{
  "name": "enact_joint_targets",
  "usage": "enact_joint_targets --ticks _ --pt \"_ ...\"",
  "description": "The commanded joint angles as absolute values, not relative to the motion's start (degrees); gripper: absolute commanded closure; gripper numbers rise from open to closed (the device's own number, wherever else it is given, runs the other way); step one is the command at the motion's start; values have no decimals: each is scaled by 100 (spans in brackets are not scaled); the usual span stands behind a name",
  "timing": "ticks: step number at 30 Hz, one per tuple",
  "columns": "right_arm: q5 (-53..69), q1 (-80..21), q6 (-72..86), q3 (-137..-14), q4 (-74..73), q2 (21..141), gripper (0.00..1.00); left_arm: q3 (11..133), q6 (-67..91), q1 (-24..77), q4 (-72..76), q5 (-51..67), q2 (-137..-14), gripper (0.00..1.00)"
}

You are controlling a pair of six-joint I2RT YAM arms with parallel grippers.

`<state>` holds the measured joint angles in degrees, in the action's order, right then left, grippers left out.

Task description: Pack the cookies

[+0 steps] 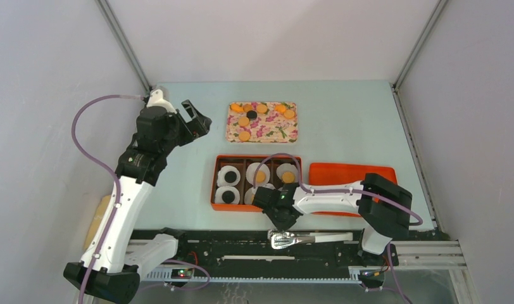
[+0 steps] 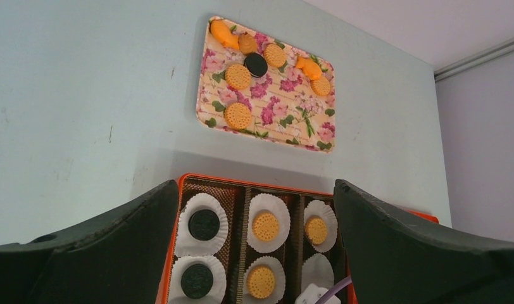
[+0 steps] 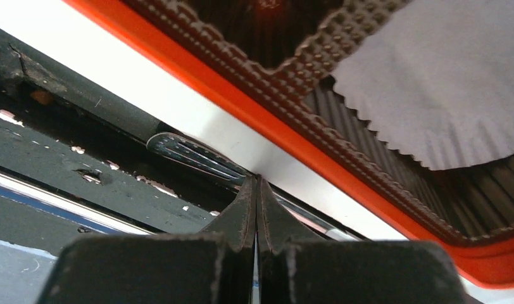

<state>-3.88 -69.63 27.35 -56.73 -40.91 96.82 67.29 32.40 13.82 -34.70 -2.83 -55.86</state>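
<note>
Loose cookies (image 1: 244, 135) lie on the floral tray (image 1: 270, 132), far centre, five more cupped in the orange box (image 1: 214, 183) nearer; left claw (image 1: 200, 117), spread wide, hangs just left of the tray, nearest them; right claw (image 1: 281, 218) sits pinched shut at the box's near edge.

Left arm (image 1: 125, 209) and right arm (image 1: 327, 197): white link shells, black joint housings, lilac cable (image 1: 109, 97) routed externally along each.

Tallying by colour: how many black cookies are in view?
3: one black cookie on the floral tray, two in the orange box's left cups. The right arm may hide another.
</note>
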Motion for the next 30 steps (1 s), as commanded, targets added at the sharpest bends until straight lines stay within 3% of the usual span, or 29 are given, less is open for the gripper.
enact_joint_targets --ticks 1,13,17,21,25,30 --pt "-542 -6751 2653 -5716 -3991 9173 100 6632 3142 1415 -3427 -319 -5539 4" --pt "-1306 -6519 2789 -5905 -5234 7780 98 6683 3148 1415 -3434 -197 -5634 4" --pt "-1725 -7019 3232 -5993 -5701 7165 61 6688 3165 1415 -3384 -122 -5658 4" --pt "-1743 -7629 3611 -5996 -6124 6795 32 6672 3183 1415 -3367 -44 -5694 4" --pt "-1693 -8212 3994 -5983 -6445 6776 23 6633 3221 1415 -3328 -44 -5673 4" --pt "-1557 -8732 4101 -5923 -6432 7281 21 6558 3261 1424 -3271 206 -5634 4"
